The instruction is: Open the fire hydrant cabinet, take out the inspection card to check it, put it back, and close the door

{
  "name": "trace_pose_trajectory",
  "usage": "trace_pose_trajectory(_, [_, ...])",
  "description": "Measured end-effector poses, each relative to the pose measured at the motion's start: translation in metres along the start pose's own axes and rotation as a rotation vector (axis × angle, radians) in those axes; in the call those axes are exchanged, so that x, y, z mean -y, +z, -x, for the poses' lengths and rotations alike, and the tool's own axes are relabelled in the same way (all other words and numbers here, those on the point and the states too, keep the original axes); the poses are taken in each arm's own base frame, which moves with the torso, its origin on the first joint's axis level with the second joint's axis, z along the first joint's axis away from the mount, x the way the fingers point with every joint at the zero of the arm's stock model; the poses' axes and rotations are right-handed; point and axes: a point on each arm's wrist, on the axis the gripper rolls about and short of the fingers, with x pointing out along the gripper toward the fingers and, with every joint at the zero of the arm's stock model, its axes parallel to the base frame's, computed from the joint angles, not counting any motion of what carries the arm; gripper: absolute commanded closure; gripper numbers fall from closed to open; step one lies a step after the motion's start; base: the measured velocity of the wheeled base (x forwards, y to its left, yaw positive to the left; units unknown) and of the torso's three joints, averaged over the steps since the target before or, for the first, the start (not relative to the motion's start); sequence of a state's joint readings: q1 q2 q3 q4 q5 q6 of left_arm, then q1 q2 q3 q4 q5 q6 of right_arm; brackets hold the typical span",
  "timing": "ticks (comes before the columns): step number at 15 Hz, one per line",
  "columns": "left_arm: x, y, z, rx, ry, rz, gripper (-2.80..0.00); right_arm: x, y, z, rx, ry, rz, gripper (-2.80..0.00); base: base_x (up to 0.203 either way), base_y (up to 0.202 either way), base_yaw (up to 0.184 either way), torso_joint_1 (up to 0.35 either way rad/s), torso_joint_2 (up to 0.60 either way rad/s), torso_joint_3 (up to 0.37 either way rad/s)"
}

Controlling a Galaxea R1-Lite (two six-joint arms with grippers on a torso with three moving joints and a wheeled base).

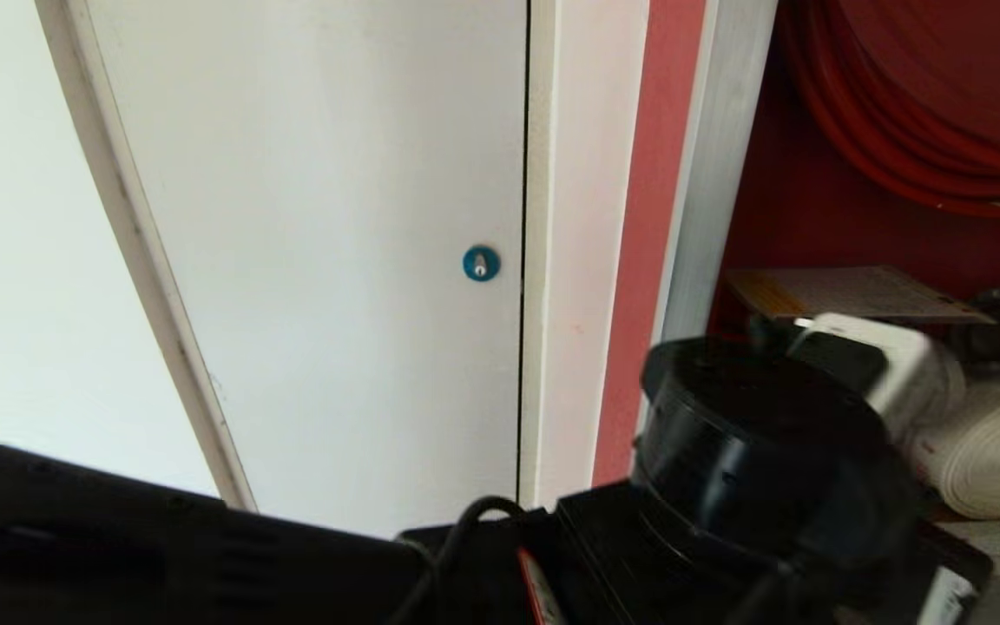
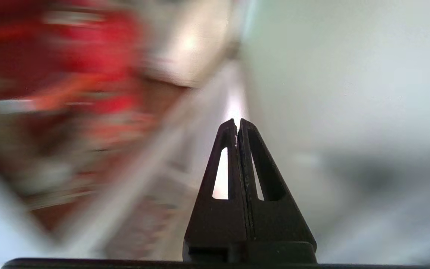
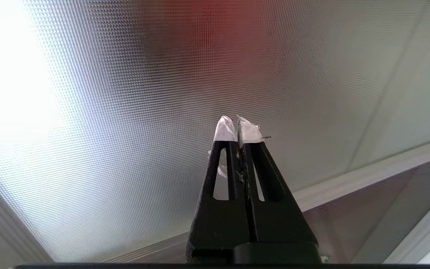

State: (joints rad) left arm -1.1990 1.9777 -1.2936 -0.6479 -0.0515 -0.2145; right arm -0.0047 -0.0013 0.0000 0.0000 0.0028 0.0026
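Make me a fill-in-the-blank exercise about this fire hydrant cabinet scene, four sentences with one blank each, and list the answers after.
1. The round lock on the white door is ____ in colour.
2. The hose coiled inside the fire hydrant cabinet is ____.
3. In its wrist view, the fingers of the left gripper are ____.
4. The fingertips of the right gripper are wrapped in ____ tape.

Missing words: blue; red; shut; white

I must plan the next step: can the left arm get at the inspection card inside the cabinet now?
Probably yes: the fire hydrant cabinet stands open, and the inspection card lies uncovered above the white hose roll. The left gripper is shut, so it must open first.
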Motion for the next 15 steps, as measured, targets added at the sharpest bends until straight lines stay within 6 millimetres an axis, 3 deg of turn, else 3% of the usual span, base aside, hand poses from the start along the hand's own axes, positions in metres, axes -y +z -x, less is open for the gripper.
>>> trace_pose_trajectory(5, [-0.083,0.014,0.023,0.022,0.22,-0.004,0.0,0.0,0.0,0.0,0.0,-0.001,0.0,0.0,0.0,0.0,0.0,0.0,0.0,0.0])
trace_pose_trajectory(9, [-0.14,0.008,0.071,-0.037,0.409,-0.06,0.0,0.0,0.0,0.0,0.0,-0.001,0.001,0.0,0.0,0.0,0.0,0.0,0.0,0.0])
trace_pose_trajectory(12, [-0.158,0.015,0.126,-0.043,0.534,-0.102,0.0,0.0,0.0,0.0,0.0,-0.001,0.001,0.0,0.0,0.0,0.0,0.0,0.0,0.0])
trace_pose_trajectory(15, [-0.151,0.031,0.184,0.007,0.63,-0.143,0.0,0.0,0.0,0.0,0.0,-0.001,0.001,0.0,0.0,0.0,0.0,0.0,0.0,0.0])
